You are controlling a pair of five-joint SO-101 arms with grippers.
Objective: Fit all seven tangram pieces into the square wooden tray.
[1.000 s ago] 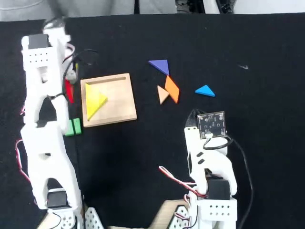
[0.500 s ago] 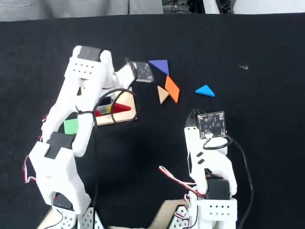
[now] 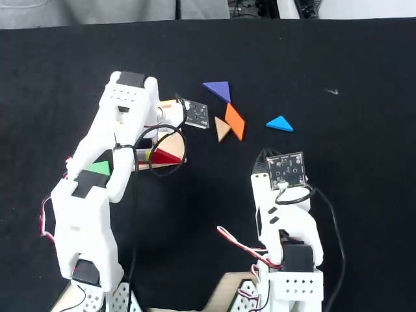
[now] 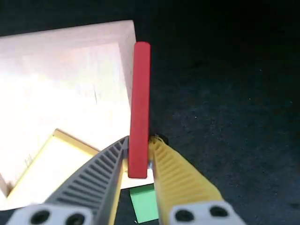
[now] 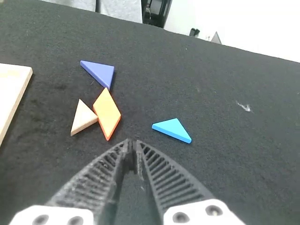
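Note:
My left gripper (image 4: 138, 159) is shut on a red triangle (image 4: 139, 108), held on edge above the near rim of the square wooden tray (image 4: 70, 42). A yellow triangle (image 4: 61, 164) lies flat inside the tray. From above, the red triangle (image 3: 166, 156) hangs over the tray's near right corner, and the left arm hides most of the tray (image 3: 169, 104). My right gripper (image 5: 132, 147) is shut and empty, hovering short of a purple triangle (image 5: 99, 71), an orange parallelogram (image 5: 107, 113), a tan triangle (image 5: 83, 118) and a blue triangle (image 5: 172, 130).
A green piece (image 3: 99, 168) lies on the black cloth just left of the tray, partly under the left arm. The right arm (image 3: 286, 214) stands at the front centre. Open cloth stretches to the far right and the back.
The left arm swung from the tray's left side across it to the right, carrying the red triangle. The right arm stayed where it was.

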